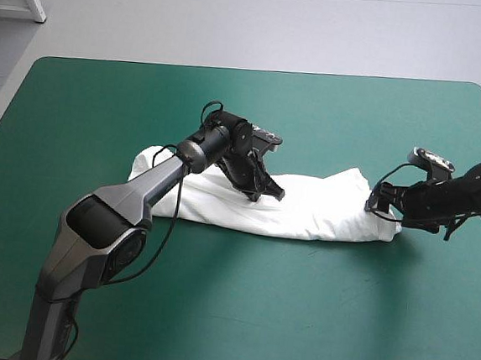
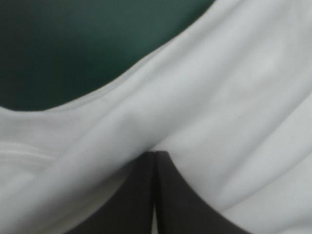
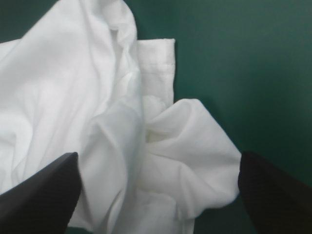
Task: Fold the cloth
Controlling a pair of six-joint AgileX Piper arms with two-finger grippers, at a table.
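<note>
Left side first: the T-shirt (image 1: 305,211) lies in a long, loosely rolled bundle across the middle of the teal-green cover (image 1: 212,312), and its left end sits rumpled and flat on the table. The left arm reaches in over that end. The left gripper (image 1: 271,193) is down on the bundle, about halfway along it.

From the left wrist, the gripper (image 2: 155,155) has its black fingers (image 2: 136,195) drawn together into one pointed arch with only a thin pale line between them. They are pinched on the T-shirt (image 2: 234,97), and a ridge of white cloth runs off from the tip. A patch of cover (image 2: 73,48) shows beyond the cloth's curved edge.

Over on the right, the right gripper (image 1: 375,202) sits low at the bundle's right end. Its wrist view shows the gripper (image 3: 158,161) spread wide, with the fingers (image 3: 44,190) standing well apart. The crumpled end of the T-shirt (image 3: 58,87) is bunched between them and a stitched hem shows ahead. The fingers are not gripping the cloth. Cover (image 3: 243,58) shows alongside.
</note>
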